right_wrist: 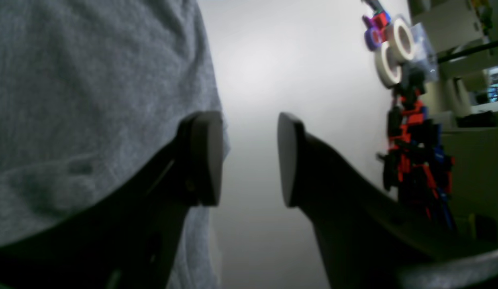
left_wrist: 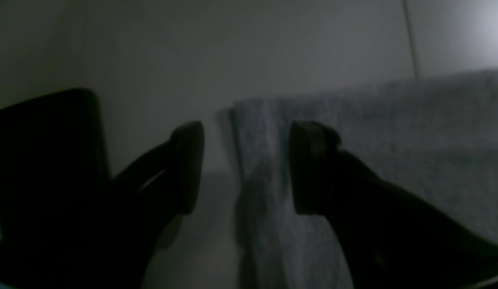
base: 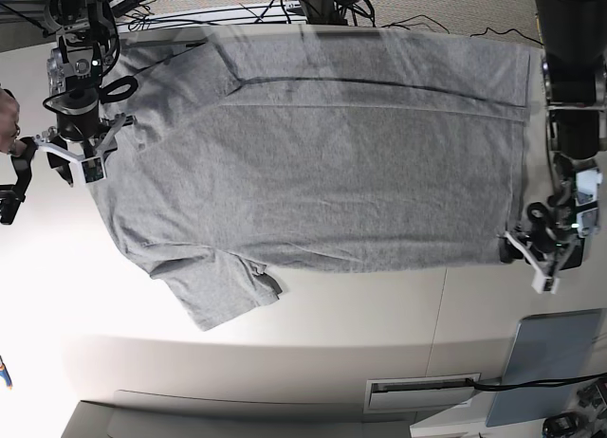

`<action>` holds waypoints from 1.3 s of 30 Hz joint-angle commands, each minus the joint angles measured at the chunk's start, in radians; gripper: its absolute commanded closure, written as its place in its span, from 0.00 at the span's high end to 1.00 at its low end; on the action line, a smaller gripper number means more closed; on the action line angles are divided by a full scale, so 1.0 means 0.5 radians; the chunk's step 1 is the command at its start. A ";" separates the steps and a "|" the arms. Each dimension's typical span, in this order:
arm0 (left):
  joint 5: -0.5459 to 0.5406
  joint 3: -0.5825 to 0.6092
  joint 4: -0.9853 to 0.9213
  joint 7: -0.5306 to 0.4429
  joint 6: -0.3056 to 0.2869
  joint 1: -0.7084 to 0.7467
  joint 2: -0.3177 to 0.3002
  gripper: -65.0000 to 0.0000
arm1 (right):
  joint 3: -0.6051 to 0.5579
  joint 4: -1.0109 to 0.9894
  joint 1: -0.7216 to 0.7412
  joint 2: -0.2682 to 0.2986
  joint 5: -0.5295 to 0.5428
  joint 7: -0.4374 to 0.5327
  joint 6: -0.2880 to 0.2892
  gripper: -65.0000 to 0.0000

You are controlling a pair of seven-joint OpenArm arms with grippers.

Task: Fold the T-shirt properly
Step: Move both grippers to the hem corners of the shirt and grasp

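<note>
T-shirt (base: 360, 173) spread between two parted tools
The left tool (left_wrist: 241, 166) is opened wide at a corner; the right tool (right_wrist: 247, 160) is held moderately apart.

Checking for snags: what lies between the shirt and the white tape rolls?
Bare white table between shirt and rolls, in the right wrist view.

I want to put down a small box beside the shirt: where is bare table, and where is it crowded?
Bare table lies below the T-shirt, above the floor-side edge panel. Crowded: its lower right corner, by the left gripper.
</note>
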 commanded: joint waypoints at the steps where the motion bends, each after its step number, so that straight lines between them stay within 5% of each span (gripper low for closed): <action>1: 0.024 -0.002 0.020 -0.042 0.024 -0.062 -0.025 0.54 | 0.018 0.035 0.021 0.032 -0.043 0.040 -0.037 0.35; 8: 0.141 -0.002 0.021 -0.055 0.001 -0.062 -0.008 0.54 | 0.018 0.035 0.023 0.033 -0.005 0.030 -0.032 0.35; 13: 0.137 -0.002 0.021 -0.069 -0.076 -0.064 -0.005 0.54 | 0.017 0.035 0.087 -0.020 0.272 -0.063 0.287 0.35; 20: 0.137 -0.003 0.020 -0.068 -0.037 -0.083 0.024 0.54 | 0.017 0.035 0.200 -0.167 0.287 -0.153 0.376 0.35; 23: 0.137 -0.003 0.019 -0.065 0.100 -0.082 0.040 0.54 | 0.002 0.035 0.199 -0.178 0.287 -0.168 0.388 0.35; 27: 0.139 -0.002 0.018 -0.018 0.134 -0.082 0.051 0.54 | -0.013 0.035 0.199 -0.178 0.287 -0.175 0.388 0.35; 30: 0.139 -0.002 0.000 -0.008 0.308 -0.083 0.053 0.54 | -0.013 0.035 0.199 -0.178 0.287 -0.188 0.388 0.35; 33: 0.138 -0.003 -0.012 -0.005 0.166 -0.079 0.056 0.53 | -0.013 0.035 0.199 -0.178 0.287 -0.186 0.388 0.35; 39: 0.137 -0.002 -0.014 0.063 0.144 -0.077 0.125 0.53 | -0.013 0.035 0.200 -0.177 0.286 -0.180 0.388 0.35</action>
